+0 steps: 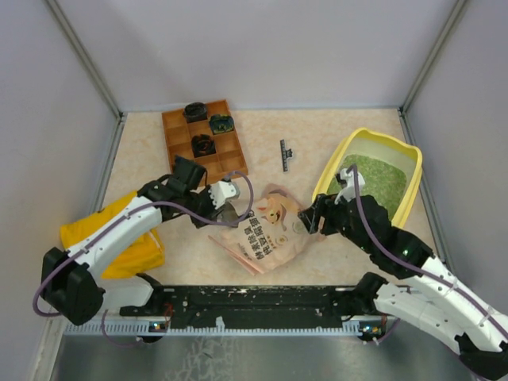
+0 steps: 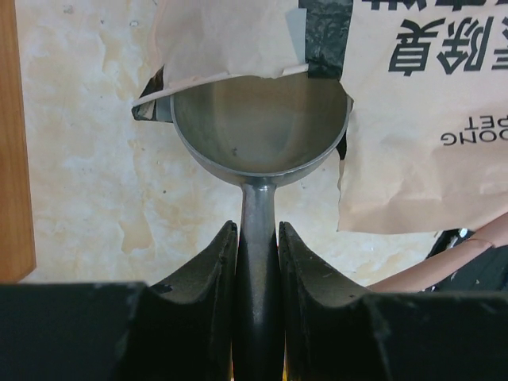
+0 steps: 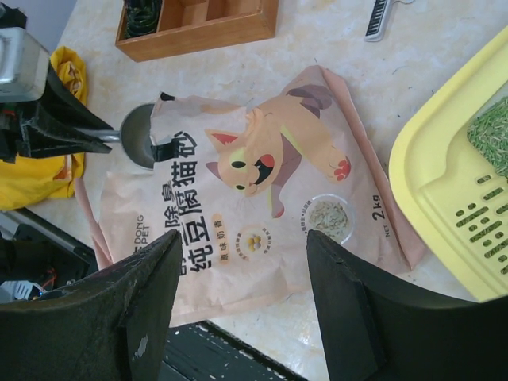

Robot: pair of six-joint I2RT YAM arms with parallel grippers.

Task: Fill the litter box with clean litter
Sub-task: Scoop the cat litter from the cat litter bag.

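My left arm (image 1: 111, 230) and right arm (image 1: 432, 295) wear white shells over black joints, with a mauve cable (image 1: 367, 226) looped along each. My left gripper (image 2: 256, 230) and right gripper (image 3: 242, 246) have matte black, curved fingers (image 3: 135, 317).

Pouch (image 1: 266, 230): pale pink-beige, orange-tan cartoon cat w/ red mouth, black lettering. Right of pouch, litter box (image 1: 332, 165) is bright yellow & the clean litter (image 1: 373, 176) in it is grainy green. At pouch's left edge, scoop (image 2: 262, 119) is dull grey metal. Behind pouch, to the left, wooden tray (image 1: 176, 128) is orange-brown w/ dark bits in some compartments. Left of pouch, cloth bag (image 1: 141, 252) is yellow. Under pouch, table (image 1: 317, 127) is cream w/ pale marbled blotches.
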